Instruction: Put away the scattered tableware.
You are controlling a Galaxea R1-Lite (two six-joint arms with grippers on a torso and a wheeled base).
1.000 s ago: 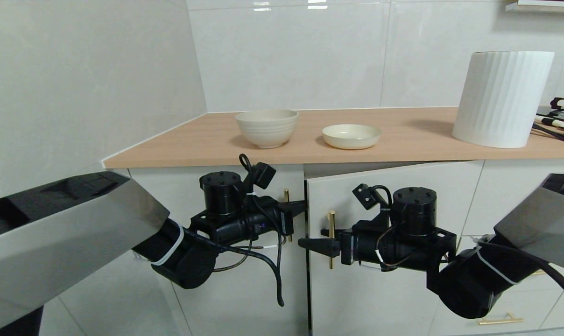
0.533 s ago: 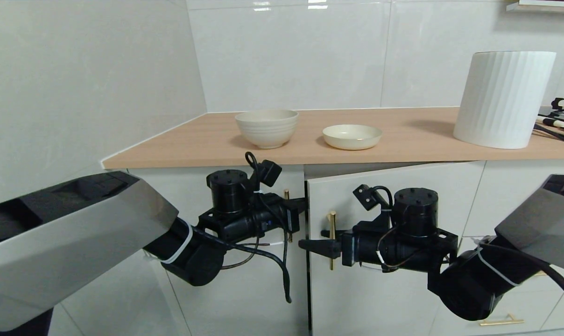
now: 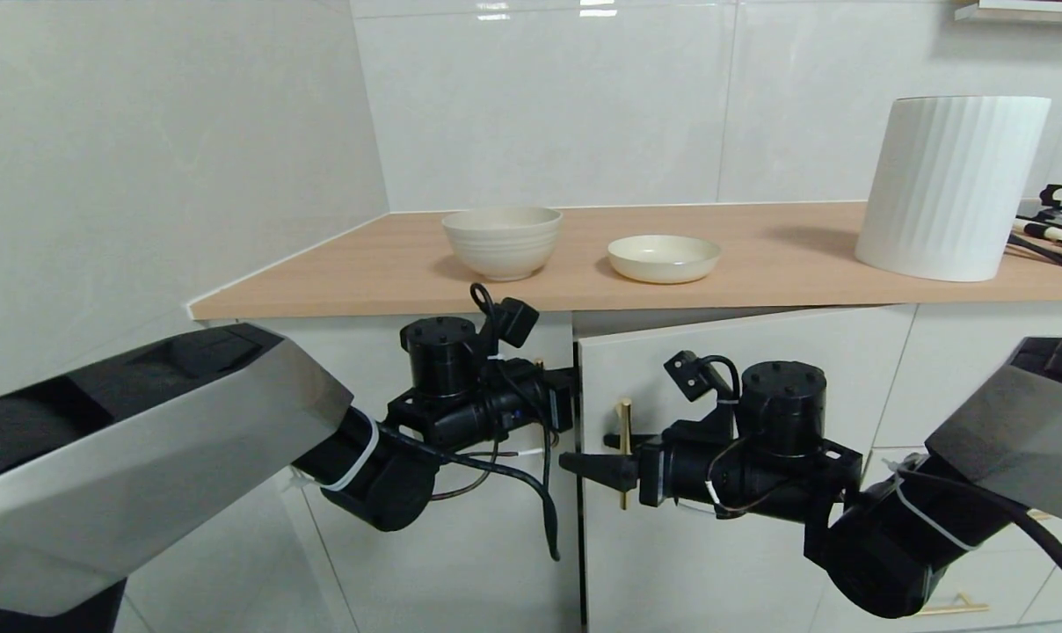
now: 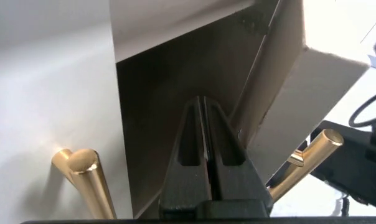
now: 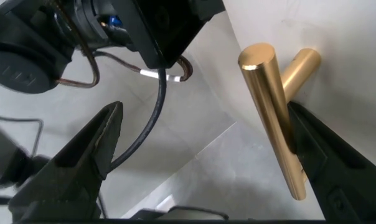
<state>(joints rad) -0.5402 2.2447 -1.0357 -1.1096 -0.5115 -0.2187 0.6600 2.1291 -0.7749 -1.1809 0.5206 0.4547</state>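
Observation:
A cream ribbed bowl [image 3: 501, 240] and a shallow cream dish [image 3: 663, 257] sit on the wooden countertop [image 3: 390, 264]. Below it, the right cabinet door [image 3: 760, 343] stands slightly ajar. My left gripper [image 3: 571, 383] is shut, and its joined fingers [image 4: 203, 124] poke into the dark gap between the two doors. My right gripper [image 3: 591, 450] is open at the ajar door's gold handle [image 3: 623, 453]. In the right wrist view the handle [image 5: 272, 112] stands between the fingers [image 5: 88, 162], close against one of them.
A tall white ribbed container [image 3: 953, 186] stands at the counter's right, with pens and small tools [image 3: 1054, 233] behind it. The left door's gold handle [image 4: 82, 177] is beside my left gripper. Tiled walls close off the left and back.
My left arm has pushed forward and to the right, with its shut tips deeper in the door gap. The right gripper has hardly moved at the handle.

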